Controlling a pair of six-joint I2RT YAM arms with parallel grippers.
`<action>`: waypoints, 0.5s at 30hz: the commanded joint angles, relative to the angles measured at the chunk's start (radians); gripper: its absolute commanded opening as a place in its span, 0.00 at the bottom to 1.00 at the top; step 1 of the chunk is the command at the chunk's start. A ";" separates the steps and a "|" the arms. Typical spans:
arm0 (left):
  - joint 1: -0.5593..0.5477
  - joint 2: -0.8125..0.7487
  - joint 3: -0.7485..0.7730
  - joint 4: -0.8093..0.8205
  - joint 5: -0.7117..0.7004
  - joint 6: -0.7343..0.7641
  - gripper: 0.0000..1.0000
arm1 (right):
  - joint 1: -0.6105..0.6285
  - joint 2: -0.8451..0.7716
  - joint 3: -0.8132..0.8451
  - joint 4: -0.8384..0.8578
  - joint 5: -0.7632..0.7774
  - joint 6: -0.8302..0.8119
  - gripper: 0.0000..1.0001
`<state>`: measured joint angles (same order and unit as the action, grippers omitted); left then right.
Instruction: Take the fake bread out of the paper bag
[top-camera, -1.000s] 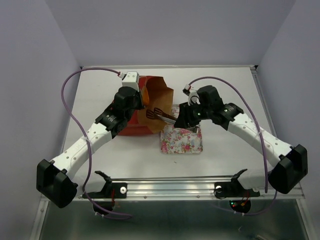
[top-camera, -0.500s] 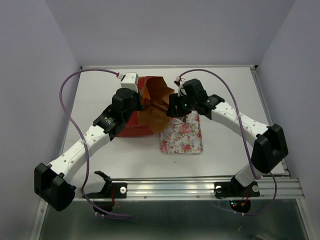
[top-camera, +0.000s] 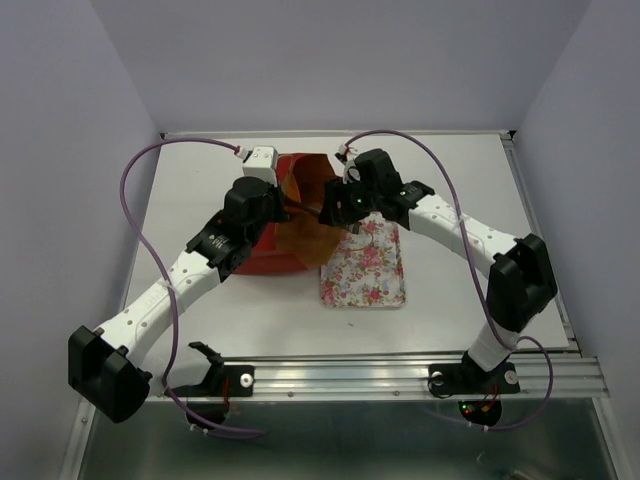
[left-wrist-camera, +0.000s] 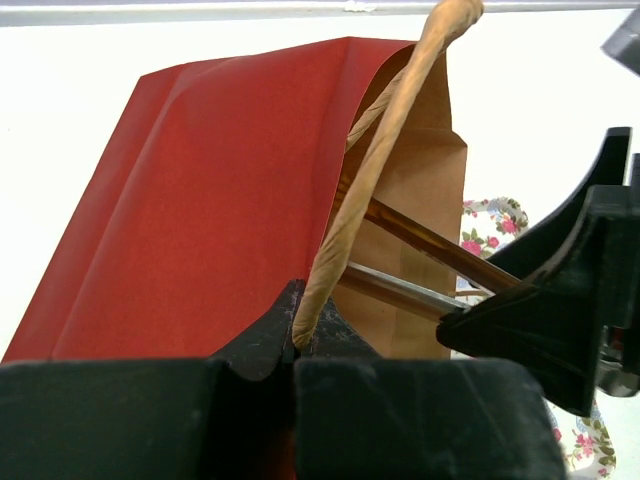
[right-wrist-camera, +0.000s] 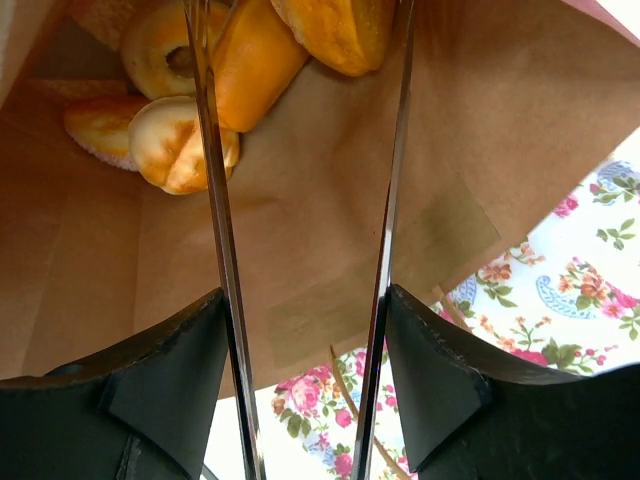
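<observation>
- L gripper (left-wrist-camera: 300, 335): jaws fully closed, pinching the cord handle (left-wrist-camera: 385, 130) of the paper bag (left-wrist-camera: 220, 190). The handle rises from the jaws and curves up over the bag's mouth.
- R gripper (right-wrist-camera: 305, 295): fingers stand partway apart and hold a pair of metal tongs (right-wrist-camera: 222, 230), one arm against each finger's inner face. The tong arms are spread w/ nothing btwn them.
- R gripper sits at the bag's mouth, w/ the tongs reaching inside.
- Fake bread (right-wrist-camera: 180, 145): at the far end inside the bag, ahead of the R gripper. A ring, a round bun, a longer loaf and at least one more piece lie bunched together.
- The L tong arm crosses in front of the ring and bun. The tong tips run out of frame, so can't tell if they touch the bread.
- In the way: the bag's brown inner walls close in around the tongs.
- Bag is red outside, w/ its mouth turned toward the robot's R.
- Floral tray (top-camera: 365, 270): flat on the tabletop, just R of the bag's mouth. In the R wrist view it shows just past the bag's lower lip.
- Tabletop (top-camera: 430, 310): white, w/ a metal rail (top-camera: 400, 375) along the near edge where the arm bases are bolted.
- Room: plain pale lilac walls (top-camera: 330, 60) on three sides. Purple cables loop above both arms.
</observation>
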<state>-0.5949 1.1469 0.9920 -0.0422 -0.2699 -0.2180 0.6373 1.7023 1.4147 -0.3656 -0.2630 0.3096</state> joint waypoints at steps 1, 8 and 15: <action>-0.006 -0.033 -0.001 0.053 -0.003 0.011 0.00 | 0.010 0.029 0.070 0.067 -0.028 -0.006 0.66; -0.006 -0.033 -0.001 0.053 0.012 0.016 0.00 | 0.030 0.083 0.110 0.067 0.065 -0.009 0.64; -0.008 -0.035 -0.003 0.053 -0.020 0.012 0.00 | 0.041 0.094 0.124 0.068 0.088 0.000 0.27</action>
<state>-0.5949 1.1469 0.9916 -0.0422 -0.2638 -0.2119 0.6678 1.8099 1.4826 -0.3653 -0.2047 0.3119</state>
